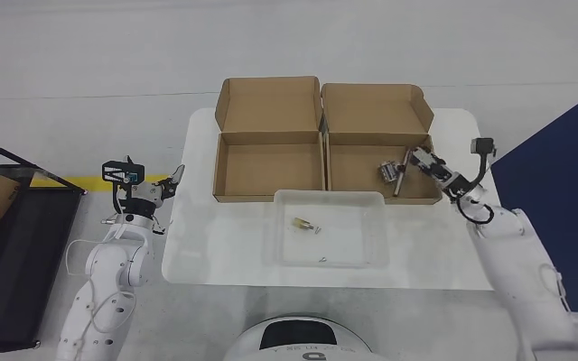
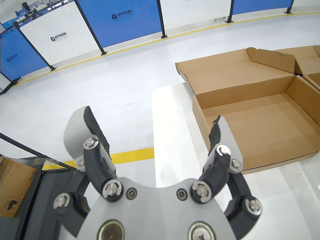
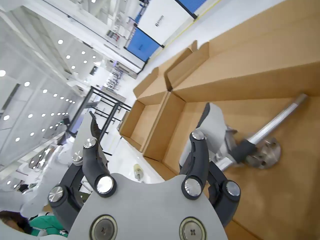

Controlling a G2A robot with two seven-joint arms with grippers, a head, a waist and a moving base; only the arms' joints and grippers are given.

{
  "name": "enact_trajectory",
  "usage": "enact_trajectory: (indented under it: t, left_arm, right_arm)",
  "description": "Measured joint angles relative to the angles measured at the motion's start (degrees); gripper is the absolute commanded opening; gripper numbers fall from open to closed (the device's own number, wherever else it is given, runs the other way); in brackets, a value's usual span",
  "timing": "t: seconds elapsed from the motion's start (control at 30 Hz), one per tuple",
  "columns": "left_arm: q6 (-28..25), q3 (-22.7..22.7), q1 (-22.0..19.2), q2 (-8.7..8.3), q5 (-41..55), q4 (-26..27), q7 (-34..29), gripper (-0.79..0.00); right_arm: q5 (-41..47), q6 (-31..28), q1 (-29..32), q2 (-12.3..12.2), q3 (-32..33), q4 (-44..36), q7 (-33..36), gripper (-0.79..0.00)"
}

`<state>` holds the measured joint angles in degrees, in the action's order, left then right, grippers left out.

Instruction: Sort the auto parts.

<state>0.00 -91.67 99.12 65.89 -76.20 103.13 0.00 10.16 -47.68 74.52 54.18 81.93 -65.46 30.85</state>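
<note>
Left tool (image 2: pixel 153 114) hangs with its fingers spread and holding nothing at the left edge of the white surface (image 1: pixel 194 244), a little apart from the left cardboard box (image 1: pixel 268 168). Right tool (image 3: pixel 149 109) sits low over the right cardboard box (image 1: pixel 357 167), also spread wide with nothing between its fingers. One finger stands just beside a metal rod (image 3: pixel 277 121) and a round flanged part (image 3: pixel 266 152) lying on the box floor. Nearer the robot, a clear tray (image 1: pixel 352 230) holds a small cylindrical part (image 1: pixel 302 223) and a tiny piece (image 1: pixel 322 258).
</note>
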Motion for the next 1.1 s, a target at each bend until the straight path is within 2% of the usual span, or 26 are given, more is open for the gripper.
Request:
enact_trajectory:
  t: [0.17,0.3,0.83,0.9,0.97,1.1]
  left_arm:
    - [0.0,0.0,0.0,0.0,0.0,0.0,0.0,0.0]
    - [0.0,0.0,0.0,0.0,0.0,0.0,0.0,0.0]
    - [0.3,-0.2,-0.1,-0.05,-0.3,0.3,0.3,0.0]
    - [2.5,0.6,-0.1,-0.21,-4.2,2.6,3.3,0.0]
    - [2.4,3.0,0.0,-0.27,-12.8,5.0,6.7,0.0]
    - [-3.0,9.0,-1.8,-0.5,-29.0,7.7,8.5,0.0]
  right_arm:
    - [10.6,-2.8,2.0,-0.4,1.7,-5.6,5.6,0.0]
    - [17.4,-0.8,2.1,-0.6,1.6,-6.8,9.7,0.0]
    - [15.8,-1.0,2.1,-0.6,1.6,-6.7,9.1,0.0]
    - [15.8,-1.0,2.1,-0.6,1.6,-6.7,9.1,0.0]
    - [15.8,-1.0,2.1,-0.6,1.6,-6.7,9.1,0.0]
    - [15.8,-1.0,2.1,-0.6,1.6,-6.7,9.1,0.0]
